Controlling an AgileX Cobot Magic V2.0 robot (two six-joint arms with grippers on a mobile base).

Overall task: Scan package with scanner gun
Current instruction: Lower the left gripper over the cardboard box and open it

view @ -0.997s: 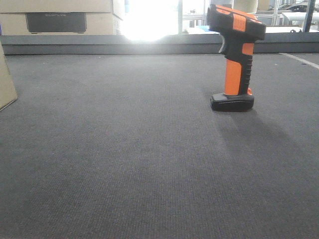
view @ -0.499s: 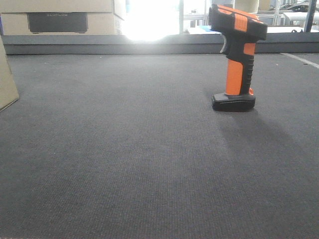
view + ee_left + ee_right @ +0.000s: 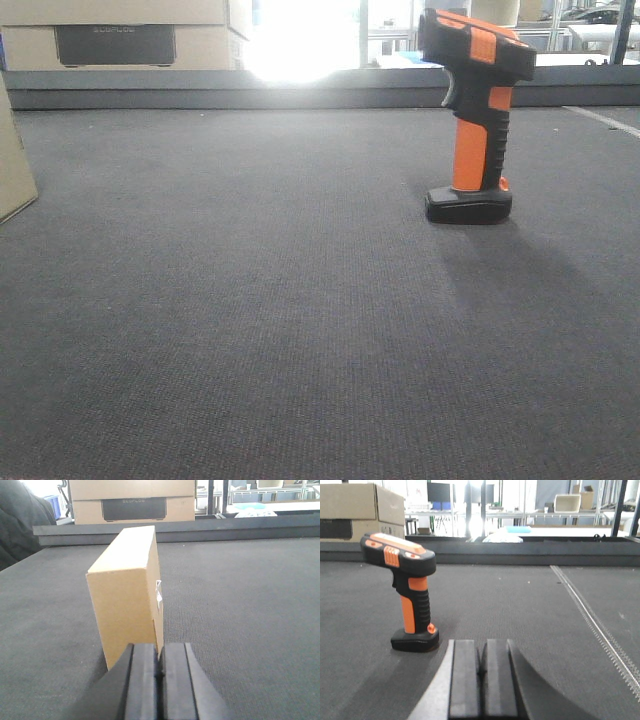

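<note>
Sits at the very start, with scanner upright on the counter, ungrasped, package standing well left of scanner, unscanned, left jaws and right jaws both clenched empty, right jaws near scanner, and grasp, aim and scan all left to do.
</note>
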